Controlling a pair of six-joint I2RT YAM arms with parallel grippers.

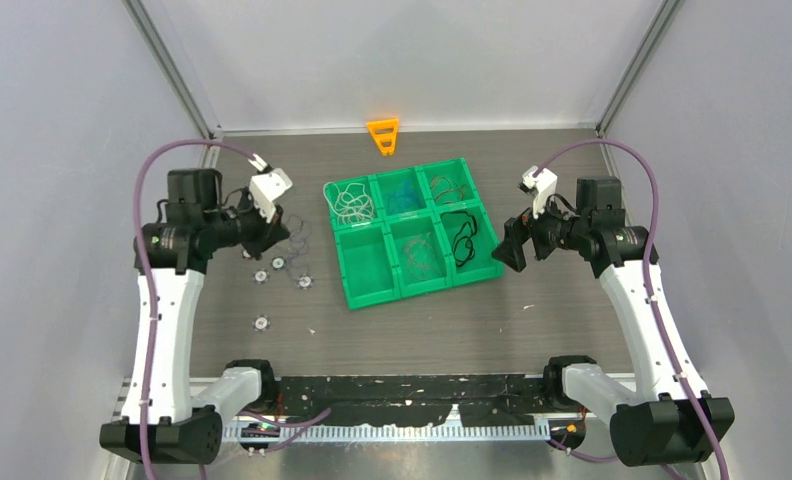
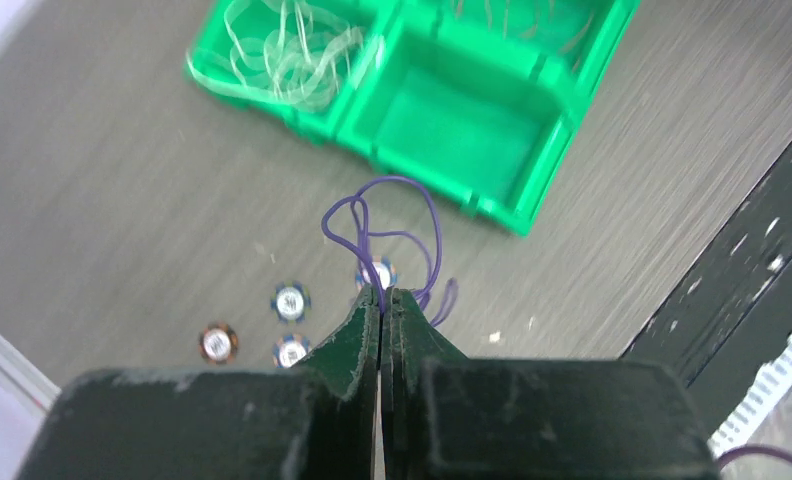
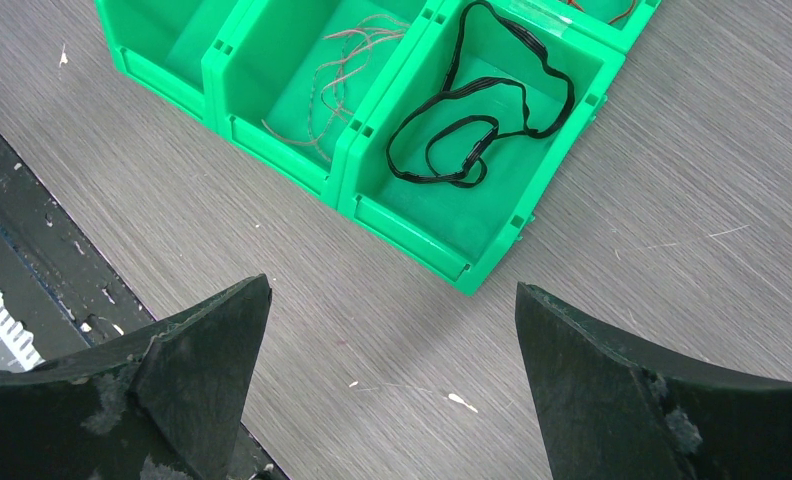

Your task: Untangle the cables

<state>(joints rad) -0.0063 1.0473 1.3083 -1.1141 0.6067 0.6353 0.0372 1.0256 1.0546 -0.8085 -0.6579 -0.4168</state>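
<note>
My left gripper is shut on a thin purple cable, which loops up from its fingertips above the table, left of the green six-compartment tray. The other cables lie in the tray. A white one is at the back left, a blue one at the back middle, and a red-orange one at the back right. A thin pale one is at the front middle and a black one at the front right. My right gripper hangs open and empty just right of the tray.
Several small round discs lie on the table under and near my left gripper. The tray's front left compartment holds nothing. An orange triangular piece stands at the back wall. A black strip runs along the near edge.
</note>
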